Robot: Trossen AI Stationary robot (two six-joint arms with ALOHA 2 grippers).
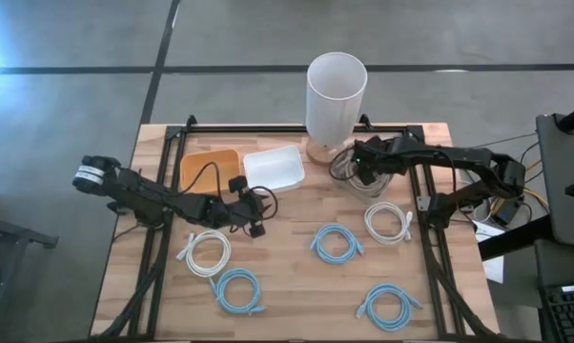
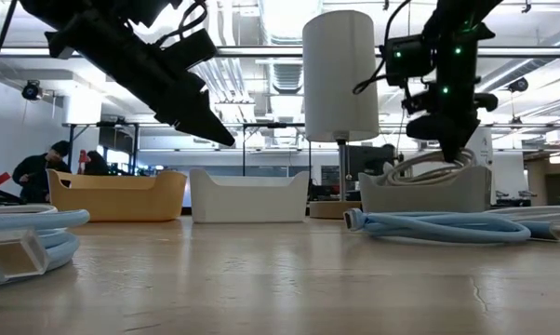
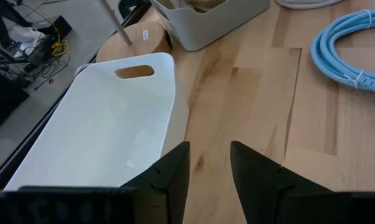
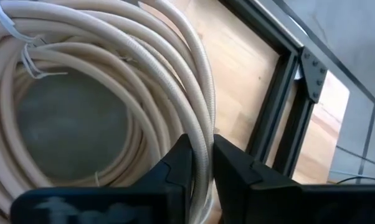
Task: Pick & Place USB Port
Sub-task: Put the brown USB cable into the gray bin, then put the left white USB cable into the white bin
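A beige cable coil lies in a grey bin at the far right, beside a tall white cylinder. My right gripper stands over the bin, shut on the coil's outer strands. My left gripper hangs open above bare wood, next to the near end of a white tray, with nothing between its fingers. White cable coils and blue ones lie flat on the table. My right gripper pinches the coil's outer strands between its two fingers. The fingers come from above, slanting down, and lie across the strands. The held side rises a little above the bin's rim, while the remaining loops sit inside the bin.
An orange tray stands left of the white tray at the back. A black frame rail runs close behind the bin. People sit in the room far behind the table.
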